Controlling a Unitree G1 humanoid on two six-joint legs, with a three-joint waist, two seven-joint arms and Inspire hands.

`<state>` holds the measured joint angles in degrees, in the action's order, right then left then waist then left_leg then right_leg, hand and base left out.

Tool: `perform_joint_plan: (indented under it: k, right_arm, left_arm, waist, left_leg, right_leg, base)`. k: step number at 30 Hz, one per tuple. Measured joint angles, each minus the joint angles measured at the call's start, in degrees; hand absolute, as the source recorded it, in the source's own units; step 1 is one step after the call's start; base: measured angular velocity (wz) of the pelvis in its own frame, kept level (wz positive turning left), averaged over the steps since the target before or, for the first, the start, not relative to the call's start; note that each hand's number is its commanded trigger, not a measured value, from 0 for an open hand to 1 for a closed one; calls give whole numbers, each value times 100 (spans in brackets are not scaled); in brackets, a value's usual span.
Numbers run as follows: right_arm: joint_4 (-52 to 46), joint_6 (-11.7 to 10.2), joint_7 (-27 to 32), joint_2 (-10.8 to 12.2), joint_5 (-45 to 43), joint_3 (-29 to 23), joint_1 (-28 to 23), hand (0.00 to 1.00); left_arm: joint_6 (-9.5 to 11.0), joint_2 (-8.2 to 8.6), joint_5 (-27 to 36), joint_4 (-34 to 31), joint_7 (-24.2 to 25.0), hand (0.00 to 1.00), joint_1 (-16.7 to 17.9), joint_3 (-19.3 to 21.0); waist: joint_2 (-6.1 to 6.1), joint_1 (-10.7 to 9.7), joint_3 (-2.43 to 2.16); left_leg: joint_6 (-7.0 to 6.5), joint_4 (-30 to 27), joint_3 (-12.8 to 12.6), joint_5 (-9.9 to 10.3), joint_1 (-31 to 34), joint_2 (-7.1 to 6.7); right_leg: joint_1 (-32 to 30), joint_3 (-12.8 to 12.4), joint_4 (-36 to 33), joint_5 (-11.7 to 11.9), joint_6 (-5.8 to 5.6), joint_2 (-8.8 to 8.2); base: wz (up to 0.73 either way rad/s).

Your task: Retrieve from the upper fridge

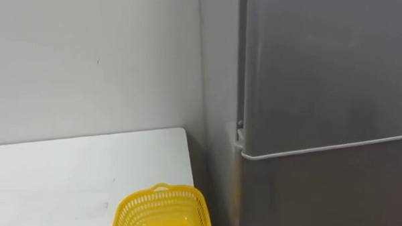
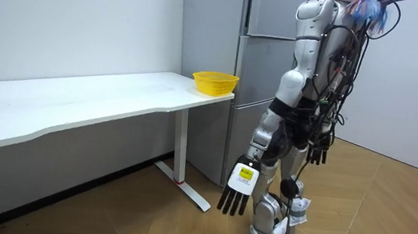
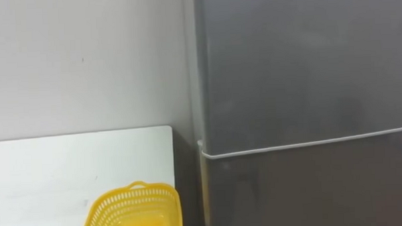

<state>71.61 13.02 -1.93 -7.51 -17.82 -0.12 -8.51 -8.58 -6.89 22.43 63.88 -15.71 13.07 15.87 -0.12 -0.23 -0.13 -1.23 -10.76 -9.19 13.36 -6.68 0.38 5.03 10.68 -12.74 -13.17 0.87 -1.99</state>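
The robot stands upright on the wooden floor (image 2: 385, 221), facing the fridge (image 2: 261, 68), with the end of the bench (image 2: 78, 99) on its left. Both arms hang at its sides.

The left hand (image 2: 239, 190) hangs low beside the thigh, nearer the room camera. Its fingers (image 2: 229, 205) are straight, slightly spread and pointing at the floor. It holds nothing and touches nothing. The right hand (image 2: 316, 153) hangs on the far side of the body, at about hip height. Its dark fingers are loosely straight and pointing down, and it is likewise empty and apart from the fridge.

The fridge is grey and stands just beside the bench's end, against the white wall (image 1: 85, 63). Its upper door (image 1: 326, 61) is shut, and so is the lower door (image 1: 324, 196). A pale seam runs across between the two. Whatever the upper compartment holds is hidden behind the shut door, so it cannot be told what is inside.

A yellow basket (image 1: 162, 211) with a latticed wall stands on the bench's corner nearest the fridge, close to the end edge. It stands upright, and its inside shows yellow. The bench top is white and runs away from the fridge along the wall.
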Motion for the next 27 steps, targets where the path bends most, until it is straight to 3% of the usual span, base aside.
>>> perform_joint_plan:
  k: [5, 9, 12, 14, 17, 21, 24, 27]
  right_arm:
    - [-1, -206, 81, -1, 2, 2, -70, 0]
    - [-27, -388, 189, -5, -1, 0, -24, 0]
    - [-63, -520, 226, -13, 5, -3, -41, 0]
    - [-136, -605, 242, -27, -11, -14, -44, 0]
    - [-315, -718, 258, -56, 10, -140, -69, 0]
    - [-476, -845, 256, -96, 109, -126, -167, 0]
    - [-492, -894, 272, -96, 126, -158, -181, 0]
    - [-489, -952, 356, -117, 191, -165, -188, 0]
  left_arm:
    - [353, 67, 1229, -565, -599, 0, 111, 248]
    - [599, 84, 1591, -949, -1073, 0, 83, 414]
    - [850, 100, 2032, -1875, -1659, 0, 121, 561]
    - [1157, 86, 2175, -2538, -2096, 0, 104, 671]
    - [1519, 72, 2173, -3084, -2671, 0, 28, 814]
    - [1769, -12, 1826, -3451, -3334, 0, -6, 878]
    - [1881, -37, 1604, -4129, -3803, 0, 25, 934]
    - [2117, -96, 1525, -4810, -4096, 0, 26, 1040]
  waist:
    - [-2, 216, -2]
    - [-1, 304, 1]
    - [-10, 353, 2]
    - [45, 375, -30]
    - [71, 394, -57]
    - [70, 400, -79]
    - [64, 417, -73]
    - [80, 500, -71]
  left_leg:
    - [-1, 2, -3, -1, -49, 5]
    - [-1, 13, 2, -1, -66, 7]
    - [0, 13, 59, 0, -55, 1]
    - [0, 4, 72, 0, -34, -1]
    - [-2, -3, 72, -3, -4, -7]
    - [-2, 6, 94, -3, -10, -20]
    - [-2, 2, 138, -2, 5, -23]
    - [-2, 18, 142, -1, 7, -21]
  right_leg:
    - [22, -38, -11, 4, 5, 8]
    - [51, -23, -2, 10, 9, 12]
    - [92, 48, 26, 9, 8, 9]
    - [68, 50, 13, 9, 9, 9]
    - [-10, 28, -13, 10, 10, 7]
    - [-5, 17, 5, 10, 9, 10]
    - [-16, 27, 8, 8, 8, 11]
    - [-15, 20, 11, 9, 8, 10]
  base:
    - [0]
    - [0]
    - [10]
    - [0]
    - [-4]
    - [-2]
    - [3]
    - [0]
